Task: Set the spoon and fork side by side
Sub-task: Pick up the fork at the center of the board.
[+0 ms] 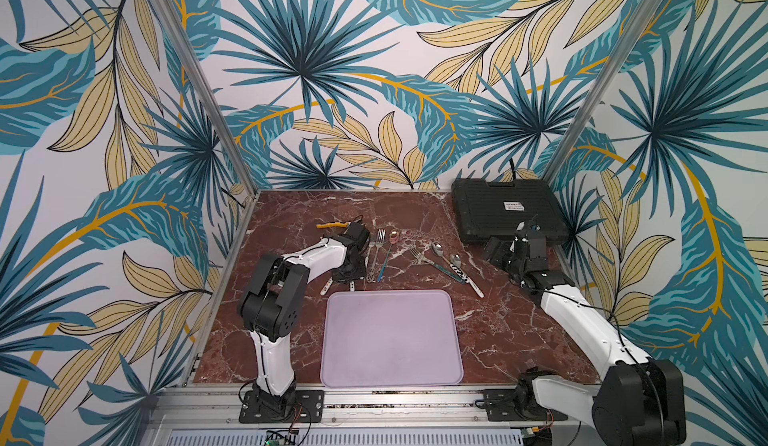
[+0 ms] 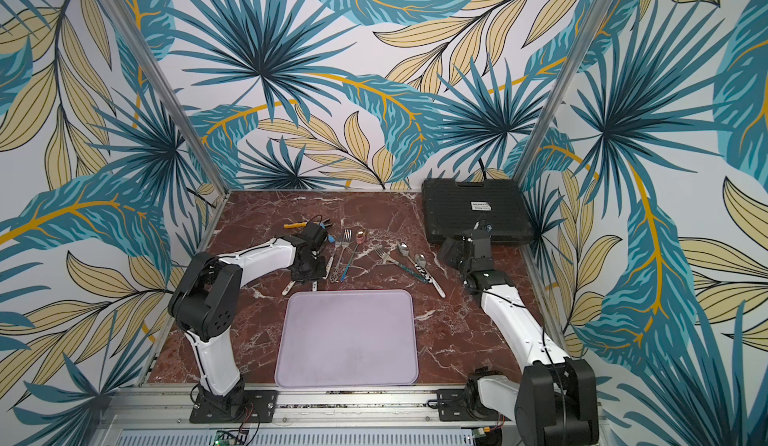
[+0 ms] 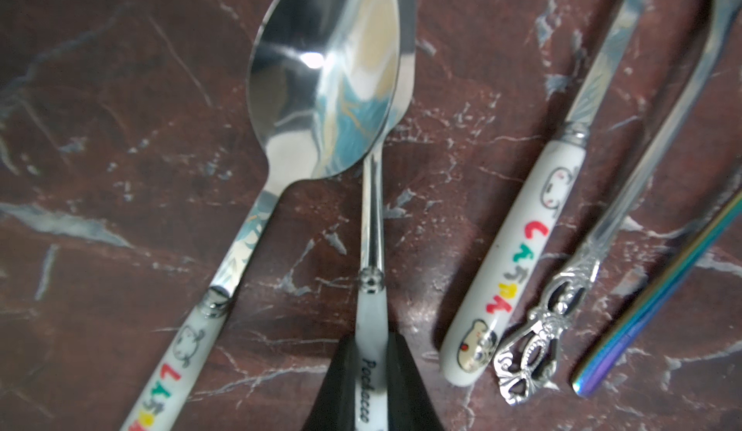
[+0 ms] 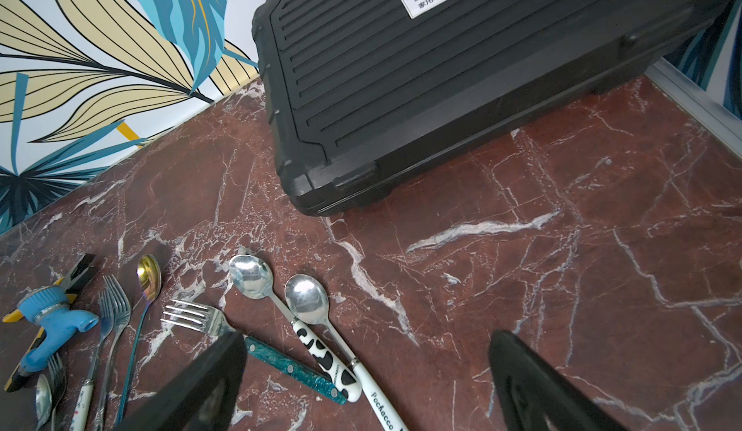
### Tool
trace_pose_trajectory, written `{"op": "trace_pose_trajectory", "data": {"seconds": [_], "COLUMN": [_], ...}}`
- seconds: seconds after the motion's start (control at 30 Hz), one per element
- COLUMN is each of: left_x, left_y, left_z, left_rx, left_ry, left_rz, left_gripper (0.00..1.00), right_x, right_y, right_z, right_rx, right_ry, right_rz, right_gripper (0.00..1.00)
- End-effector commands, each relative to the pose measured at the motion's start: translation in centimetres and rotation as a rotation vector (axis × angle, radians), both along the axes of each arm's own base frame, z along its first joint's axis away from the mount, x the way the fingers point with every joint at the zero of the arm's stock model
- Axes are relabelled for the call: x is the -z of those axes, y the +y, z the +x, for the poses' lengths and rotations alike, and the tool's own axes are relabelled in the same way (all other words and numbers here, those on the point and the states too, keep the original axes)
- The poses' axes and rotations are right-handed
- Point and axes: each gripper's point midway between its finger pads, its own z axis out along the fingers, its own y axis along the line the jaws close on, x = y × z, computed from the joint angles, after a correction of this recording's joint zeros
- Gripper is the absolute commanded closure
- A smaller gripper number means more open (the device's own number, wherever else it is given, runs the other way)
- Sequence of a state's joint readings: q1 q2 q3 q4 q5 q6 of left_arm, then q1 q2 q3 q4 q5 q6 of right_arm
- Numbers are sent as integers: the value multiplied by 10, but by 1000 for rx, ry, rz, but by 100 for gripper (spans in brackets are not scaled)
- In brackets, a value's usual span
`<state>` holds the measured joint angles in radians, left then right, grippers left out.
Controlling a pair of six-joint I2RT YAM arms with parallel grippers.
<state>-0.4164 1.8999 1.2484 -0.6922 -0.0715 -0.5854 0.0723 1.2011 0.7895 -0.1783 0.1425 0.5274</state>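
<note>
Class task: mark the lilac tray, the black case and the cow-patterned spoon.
lilac tray (image 1: 390, 340): in a top view, bare centre.
black case (image 4: 441, 87): right wrist view, ribbed lid.
cow-patterned spoon (image 4: 320, 353): right wrist view, handle.

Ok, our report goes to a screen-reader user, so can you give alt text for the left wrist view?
The left hand pinches a white handle lettered Pochacco on a red marble table, the utensil's head mostly hidden under a large spoon. Beside them lie three more handles: cartoon-printed white, ornate silver, iridescent.
</note>
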Motion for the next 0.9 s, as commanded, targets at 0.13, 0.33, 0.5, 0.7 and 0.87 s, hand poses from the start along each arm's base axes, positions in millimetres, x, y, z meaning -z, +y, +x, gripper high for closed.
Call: {"op": "trace_pose_trajectory", "data": {"seconds": [0.13, 0.33, 0.5, 0.7, 0.87], "left_x": [-35, -65, -94, -119, -130], "left_y": [-4, -12, -18, -21, -22], "left_z": [9, 9, 4, -12, -35], "left_rx": [32, 64, 85, 109, 125], "left_ry": [-67, -121, -173, -209, -224], "left_rz": [-12, -33, -55, -64, -74], "left_gripper": [100, 100, 100, 100, 100], "right_x": [8, 7, 6, 5, 5], "right_y": [-4, -4, -4, -5, -5], "right_z": [-7, -8, -10, -11, -11], "right_rx": [10, 11, 13, 19, 19], "right_ry": [21, 15, 14, 4, 2], "right_rz": [-17, -16, -17, -18, -14], "right_gripper": [1, 0, 0, 1, 1]}}
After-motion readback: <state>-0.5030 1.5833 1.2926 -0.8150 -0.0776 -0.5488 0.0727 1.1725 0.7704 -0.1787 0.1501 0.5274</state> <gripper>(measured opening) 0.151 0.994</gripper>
